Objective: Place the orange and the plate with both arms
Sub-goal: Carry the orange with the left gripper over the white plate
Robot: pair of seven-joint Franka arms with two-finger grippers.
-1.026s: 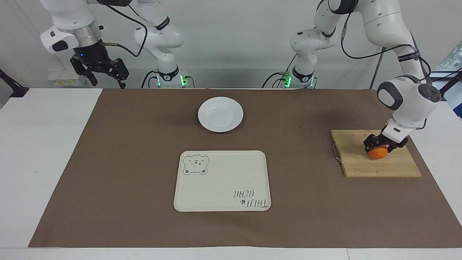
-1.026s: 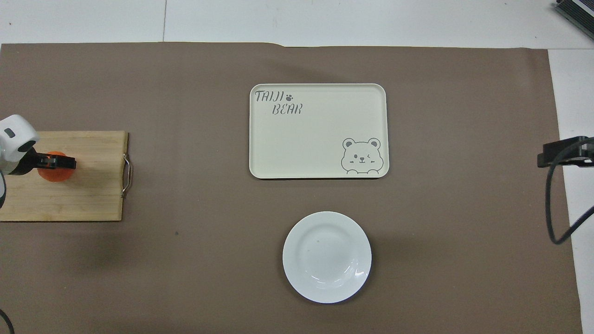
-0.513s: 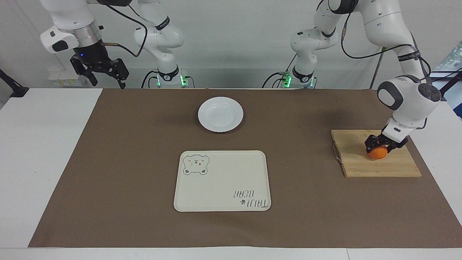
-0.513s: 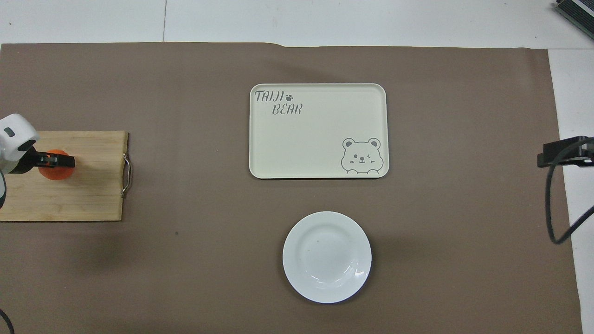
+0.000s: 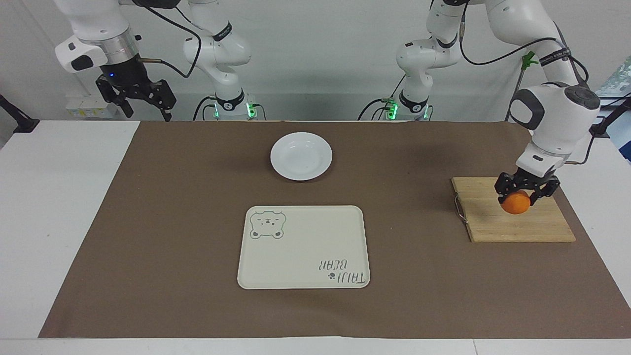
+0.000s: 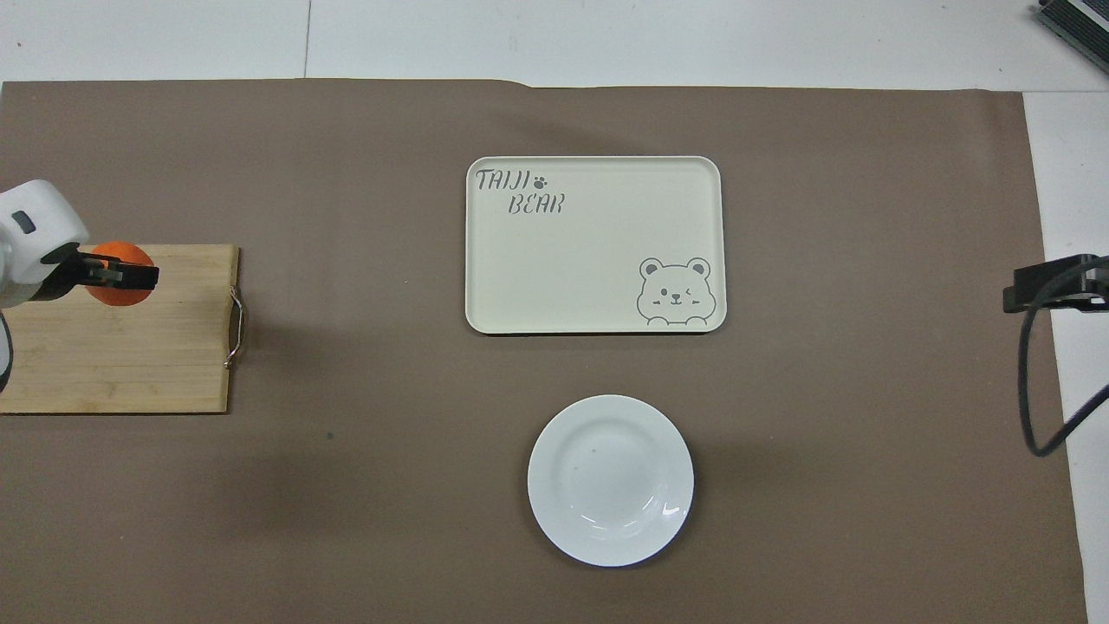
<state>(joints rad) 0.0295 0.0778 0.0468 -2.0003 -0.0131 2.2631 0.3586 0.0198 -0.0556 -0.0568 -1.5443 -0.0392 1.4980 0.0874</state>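
Two jaws of the left gripper (image 5: 526, 194) pinch the orange (image 5: 515, 203) across its middle; light, smooth, likely slippery; right gripper (image 5: 140, 101) jaws spread.

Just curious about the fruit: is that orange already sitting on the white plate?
No, the orange is in the left gripper over the wooden board; the plate is bare.

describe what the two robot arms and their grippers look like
Both arms are glossy white jointed shells with dark grey joint caps and black bands with white lettering. Black cables loop along them, and green lights glow at both bases. The left gripper and right gripper are black linkage fingers; a silver ring sits at the right wrist.
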